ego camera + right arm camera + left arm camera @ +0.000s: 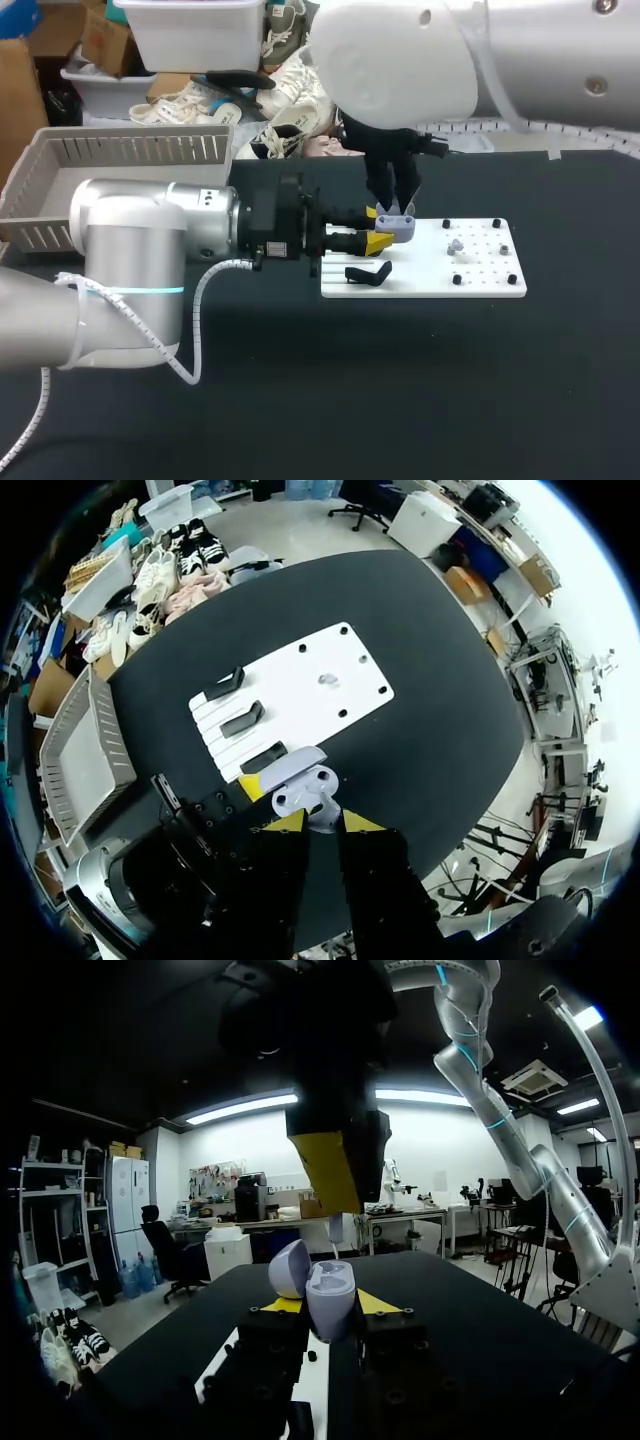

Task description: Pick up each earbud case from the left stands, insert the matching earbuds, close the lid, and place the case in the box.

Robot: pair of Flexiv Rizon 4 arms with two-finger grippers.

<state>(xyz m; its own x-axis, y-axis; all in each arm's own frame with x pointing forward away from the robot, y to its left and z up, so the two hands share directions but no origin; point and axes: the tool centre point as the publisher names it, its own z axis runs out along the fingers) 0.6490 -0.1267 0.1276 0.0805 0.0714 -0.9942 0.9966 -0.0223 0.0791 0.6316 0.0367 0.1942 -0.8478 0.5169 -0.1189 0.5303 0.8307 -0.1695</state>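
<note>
We find the left gripper [328,1304] clenched on the lavender plastic earbud case [318,1290]. The lid is hinged open and the case is held over the stand end of the flat white board [480,285] with its black stands [243,720]; what lies inside the case we cannot make out. The right gripper [322,822] hangs directly above the case, closed on a small object. The grey slatted plastic tray [140,150] sits well apart at the table's left.
</note>
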